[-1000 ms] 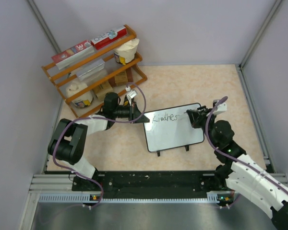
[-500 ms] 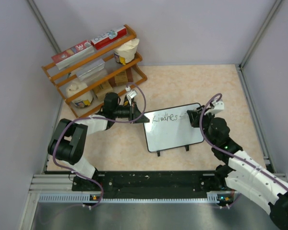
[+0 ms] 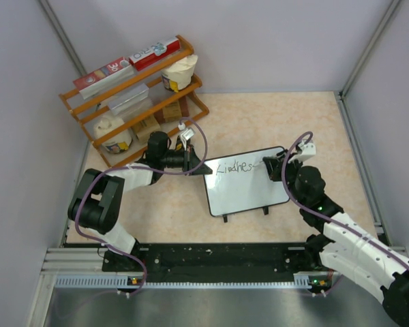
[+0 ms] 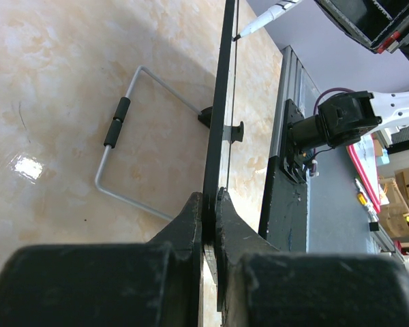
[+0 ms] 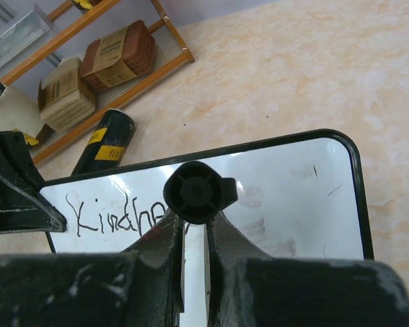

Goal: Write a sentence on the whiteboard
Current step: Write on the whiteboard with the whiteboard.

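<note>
The whiteboard [image 3: 249,191] stands tilted on the table on a wire stand [image 4: 116,129]. It appears edge-on in the left wrist view [image 4: 221,102]. The sentence [image 3: 233,167] reads "Kindnes" along the top; only one line shows. My left gripper [image 3: 200,167] is shut on the board's left edge, also in its own view [image 4: 209,199]. My right gripper [image 3: 275,167] is shut on a marker [image 5: 194,192] with a black cap end. The marker's tip [image 4: 240,34] is at the board, right of the last letter. The board [image 5: 293,197] and the letters [image 5: 116,216] lie behind the marker.
A wooden rack [image 3: 133,88] with boxes, a bottle and a cup stands at the back left, close behind my left arm. A black can [image 5: 105,139] lies by the rack's foot. Walls close the table at the back and sides.
My right wrist has shifted a little left and turned, with the marker still at the end of the word. The left gripper and the board have not moved.
</note>
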{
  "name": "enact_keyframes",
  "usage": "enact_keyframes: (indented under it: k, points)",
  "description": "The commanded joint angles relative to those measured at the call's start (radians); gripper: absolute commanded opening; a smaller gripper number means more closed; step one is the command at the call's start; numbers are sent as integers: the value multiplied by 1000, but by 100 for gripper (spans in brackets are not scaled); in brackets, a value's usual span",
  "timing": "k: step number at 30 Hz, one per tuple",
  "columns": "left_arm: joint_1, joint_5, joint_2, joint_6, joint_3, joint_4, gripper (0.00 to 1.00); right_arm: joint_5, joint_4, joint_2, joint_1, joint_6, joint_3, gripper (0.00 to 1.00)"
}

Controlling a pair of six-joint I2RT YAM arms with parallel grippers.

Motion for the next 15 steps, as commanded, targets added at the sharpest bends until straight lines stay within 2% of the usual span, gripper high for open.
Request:
enact_keyframes:
  k: [1,15]
  points:
    - [-12,-64,26,140,-9,-70,0,13,-29,-8,-10,-12,20,0]
    - [-12,-64,27,141,-8,-70,0,40,-66,-38,-11,-25,8,0]
